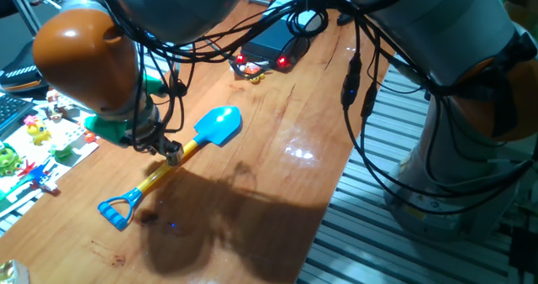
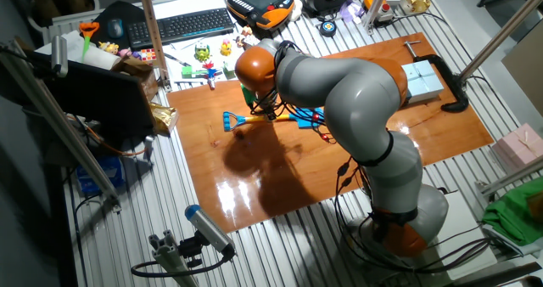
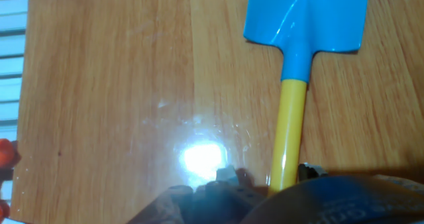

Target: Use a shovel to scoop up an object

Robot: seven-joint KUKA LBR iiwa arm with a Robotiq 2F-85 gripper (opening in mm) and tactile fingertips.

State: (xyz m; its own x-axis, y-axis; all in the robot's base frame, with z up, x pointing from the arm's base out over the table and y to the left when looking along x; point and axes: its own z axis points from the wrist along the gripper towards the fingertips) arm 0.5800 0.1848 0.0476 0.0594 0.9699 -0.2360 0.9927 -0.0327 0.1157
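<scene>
The shovel point(image 1: 220, 124) lies on the wooden table, blue blade toward the far right, yellow shaft point(image 1: 155, 180) and blue D-shaped loop point(image 1: 117, 210) toward the near left. My gripper point(image 1: 172, 153) is low over the middle of the shaft. In the hand view the fingertips point(image 3: 228, 176) stand on both sides of the shaft point(image 3: 289, 134). The left one is apart from it and the right one is at its edge. The blade point(image 3: 306, 15) lies ahead. A tiny yellow figure with red bits point(image 1: 254, 76) sits far beyond the blade. The shovel also shows in the other fixed view point(image 2: 231, 120).
A pale blue box stands at the table's far end. Small toys lie on a white sheet point(image 1: 38, 141) left of the table. Metal slats point(image 1: 395, 234) run along the right edge. A clamp and pale blue blocks point(image 2: 422, 79) sit at one table corner.
</scene>
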